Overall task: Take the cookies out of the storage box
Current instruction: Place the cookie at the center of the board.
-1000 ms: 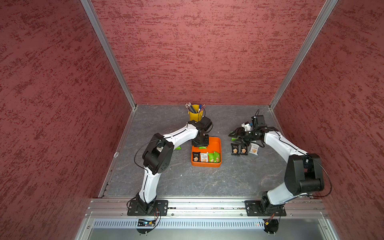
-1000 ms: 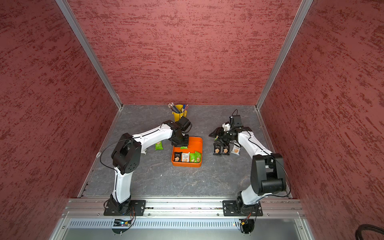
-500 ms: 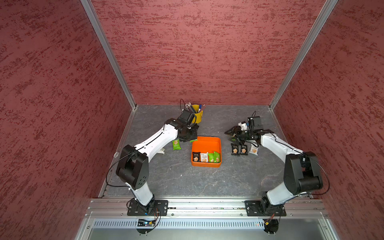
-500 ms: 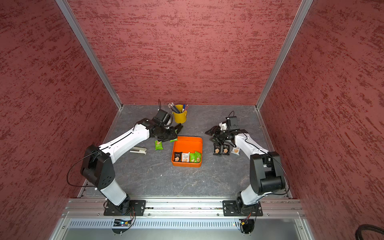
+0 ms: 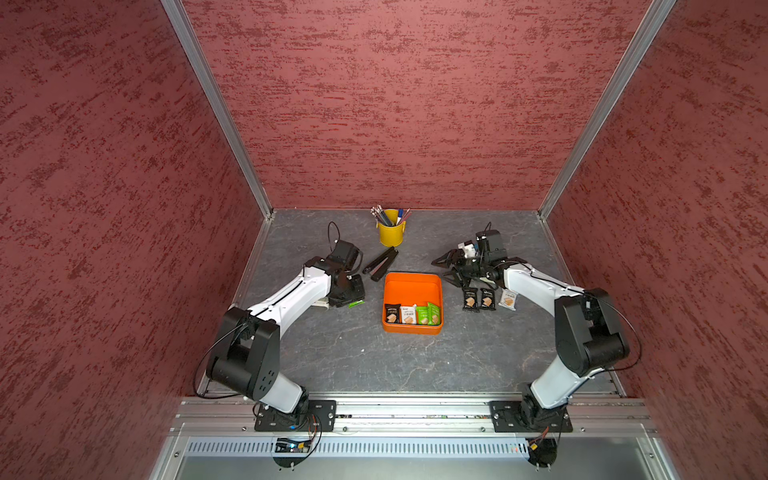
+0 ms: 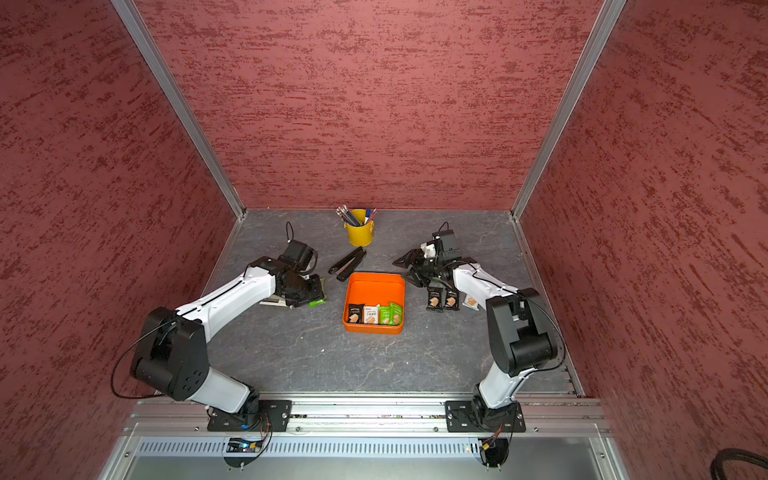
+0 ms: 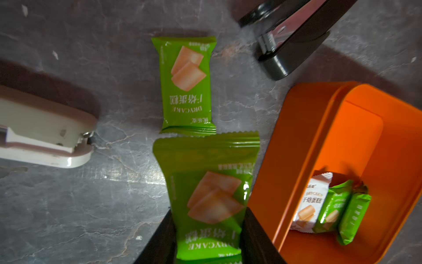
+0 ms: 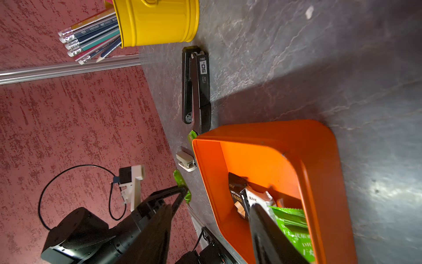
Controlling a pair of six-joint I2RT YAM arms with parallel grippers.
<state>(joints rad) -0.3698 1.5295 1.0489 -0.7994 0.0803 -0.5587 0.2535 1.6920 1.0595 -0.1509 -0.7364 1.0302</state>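
**Work surface.** One grey stone-patterned table (image 5: 353, 357), enclosed by red textured walls (image 5: 395, 104).

**Arms.** Two white-and-black units. The left arm (image 5: 291, 297) reaches over the table to the left of the box. The right arm (image 5: 536, 286) reaches towards the box's far right corner.

**Container.** One bright orange shallow plastic storage box (image 5: 411, 291), square with rounded corners, sits at table centre in both top views. Its far half is bare.

**Accessories.**
- One yellow metal pen bucket (image 5: 390, 235) holds pencils (image 5: 380, 212) at the rear.
- One black folded tool (image 5: 380, 264) lies between bucket and box.
- One beige stapler (image 7: 41, 132) lies left of the box, partly under the left arm.

**End effectors.** The left gripper (image 7: 207, 219) is clamped on one gripped green packet (image 7: 206, 160), outside the box and beside its left wall. The right gripper (image 5: 444, 270) has its jaws spread and carries nothing.

**Cookies.** Nine are visible, including the gripped one.
- **In the box:** four in a row against the near wall. They are one boxed black packet (image 5: 392, 313), one boxed white packet (image 5: 408, 314), one boxed green packet (image 5: 422, 314) and a second boxed green packet (image 5: 433, 312).
- **On the table right of the box:** three in a row. They are one loose black packet (image 5: 470, 299), a second loose black packet (image 5: 487, 298) and one loose white packet (image 5: 508, 299).
- **On the table left of the box:** one loose green packet (image 7: 186, 84), lying end to end with the gripped one.
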